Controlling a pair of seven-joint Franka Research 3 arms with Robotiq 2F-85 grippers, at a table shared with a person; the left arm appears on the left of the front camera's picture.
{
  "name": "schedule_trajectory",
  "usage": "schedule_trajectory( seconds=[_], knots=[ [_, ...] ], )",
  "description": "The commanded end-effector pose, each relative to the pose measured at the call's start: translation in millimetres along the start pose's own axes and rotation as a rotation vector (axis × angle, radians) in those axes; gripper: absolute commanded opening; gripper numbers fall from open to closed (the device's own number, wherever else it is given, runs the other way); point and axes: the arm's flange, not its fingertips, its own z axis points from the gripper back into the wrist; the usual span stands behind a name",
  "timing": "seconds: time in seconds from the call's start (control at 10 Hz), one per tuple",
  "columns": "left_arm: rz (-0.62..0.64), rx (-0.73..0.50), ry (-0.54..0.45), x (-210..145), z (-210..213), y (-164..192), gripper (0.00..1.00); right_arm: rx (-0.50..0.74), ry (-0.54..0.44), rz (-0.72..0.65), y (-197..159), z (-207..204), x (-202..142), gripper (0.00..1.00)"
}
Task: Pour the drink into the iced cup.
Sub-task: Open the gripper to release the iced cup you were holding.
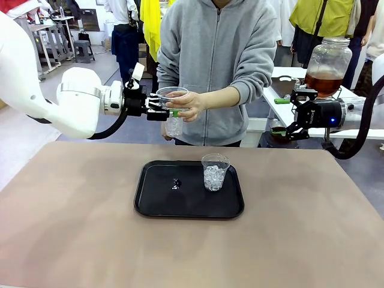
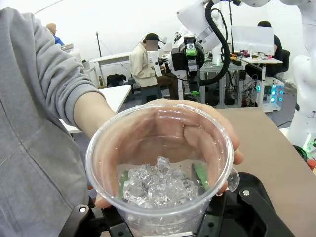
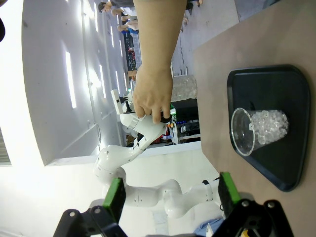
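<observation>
The amber-brown drink [image 1: 323, 82] fills the bottom of a big glass dispenser jar [image 1: 328, 57] on a white side table at the far right. My left gripper [image 1: 163, 108] is at chest height past the table's far edge, shut on a clear cup of ice [image 2: 158, 182]. Its green pads [image 2: 199, 175] press the cup's sides, and the person's hand [image 1: 193, 105] wraps the same cup from behind. A second iced cup [image 1: 215, 172] stands upright on the black tray [image 1: 156, 204]. Beside the jar, my right gripper [image 1: 290, 129] is open with nothing between its fingers [image 3: 114, 197].
A small dark bit [image 1: 175, 183] lies on the tray left of the standing cup. The person in a grey hoodie [image 1: 228, 54] stands at the far edge. The brown table [image 1: 72, 228] surrounds the tray. The right wrist view shows the tray [image 3: 291, 84] and its iced cup [image 3: 259, 129] sideways.
</observation>
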Motion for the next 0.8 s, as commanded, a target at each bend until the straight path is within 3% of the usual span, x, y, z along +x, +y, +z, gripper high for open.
schedule_trajectory(
  seconds=[0.0, 0.3, 0.5, 0.7],
  knots=[
    [-0.014, 0.003, -0.005, 3.5, 1.0, -1.5, 0.62, 0.0, -0.001, 0.004, 1.3, 0.1, -0.1, 1.0],
    [-0.001, 0.0, 0.0, 0.4, 0.1, 0.0, 0.62, 0.0, -0.001, 0.004, 1.3, 0.1, -0.1, 1.0],
    [0.001, -0.001, -0.002, 0.3, 5.0, 0.0, 1.0, 0.0, -0.001, 0.004, 1.3, 0.1, -0.1, 1.0],
    [0.003, -0.013, 0.004, -1.4, 14.8, -3.6, 1.0, 0.0, -0.001, 0.004, 1.3, 0.1, -0.1, 1.0]
  ],
)
